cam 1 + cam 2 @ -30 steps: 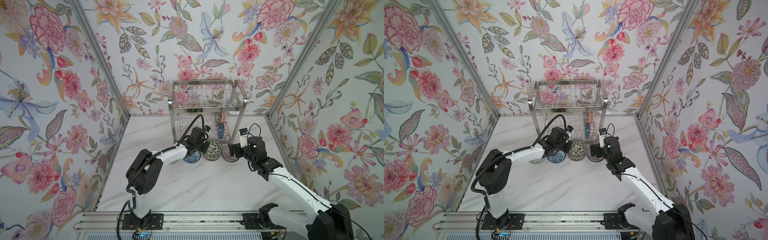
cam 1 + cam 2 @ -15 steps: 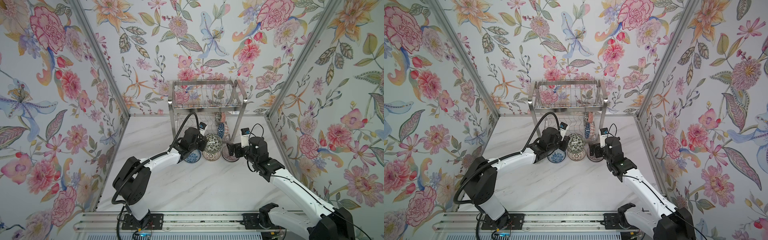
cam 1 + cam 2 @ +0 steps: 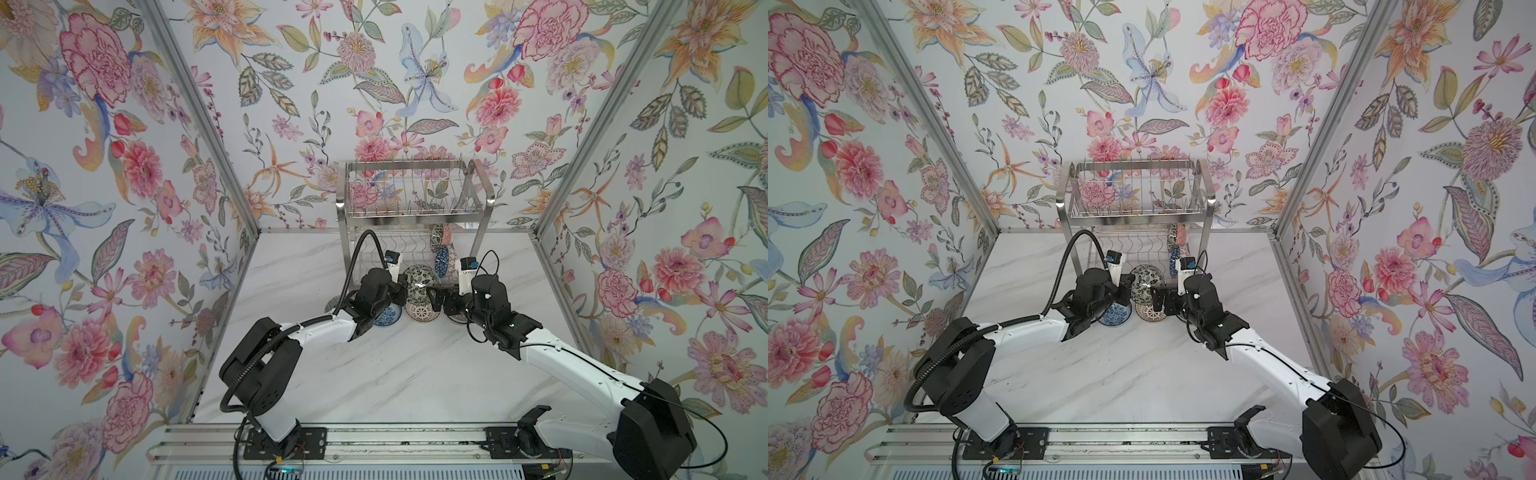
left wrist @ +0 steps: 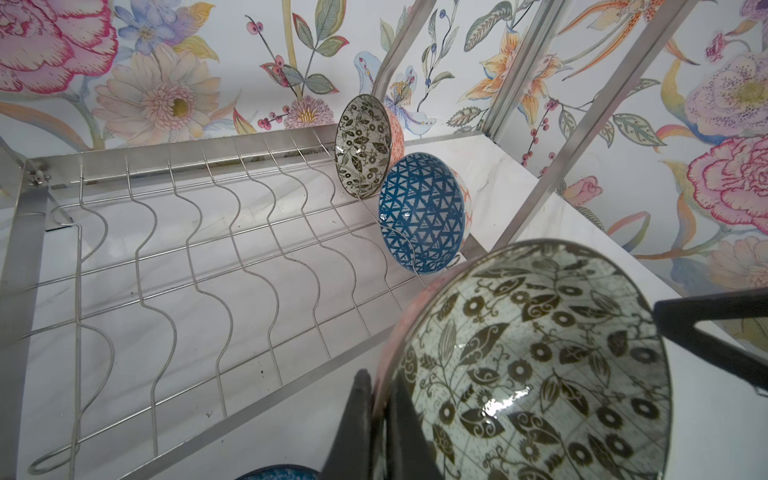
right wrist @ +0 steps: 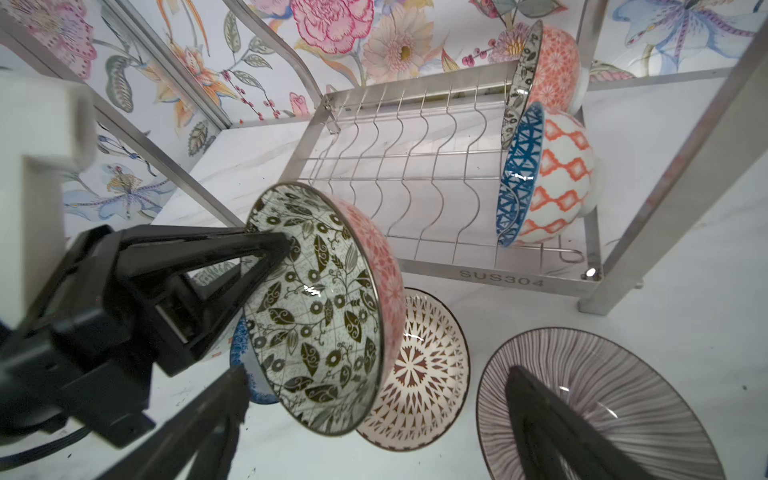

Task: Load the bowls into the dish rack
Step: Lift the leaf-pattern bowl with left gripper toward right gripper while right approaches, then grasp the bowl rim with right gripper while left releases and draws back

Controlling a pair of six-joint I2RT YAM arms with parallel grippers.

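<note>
On the left, the left gripper [image 4: 380, 403] is clamped tight on the rim of a leaf-patterned bowl [image 5: 320, 307], with one finger inside the bowl and the other against its pink outer wall. The bowl hangs off the marble table [image 3: 374, 374], tipped on edge, and its opening faces the right arm. It is in front of the dish rack [image 3: 415, 215], just short of the lower tier and not yet in it. Below the gripper a blue floral bowl [image 3: 1116, 313] sits upright on the table, partly hidden by the arm.

Just right of that, a bowl with a red-brown sunburst pattern [image 5: 415, 365] sits on the table. The raised bowl overlaps its left edge in the right wrist view.

Further right, the right gripper [image 3: 442, 301] has its jaws spread wide and holds nothing. In its wrist view one finger lies over a purple striped bowl [image 5: 623, 395] on the table, though I cannot tell whether it touches the bowl. The other finger points toward the blue floral bowl. The lifted bowl is near this gripper, in line with the gap between its fingers, and apart from both.

Behind, at the right end of the rack's lower tier, two bowls stand on edge in the wavy wires. A second leaf bowl [image 4: 363, 145] is at the back, and a blue triangle bowl [image 4: 422, 212] with a red lattice outside is in front of it.
</note>
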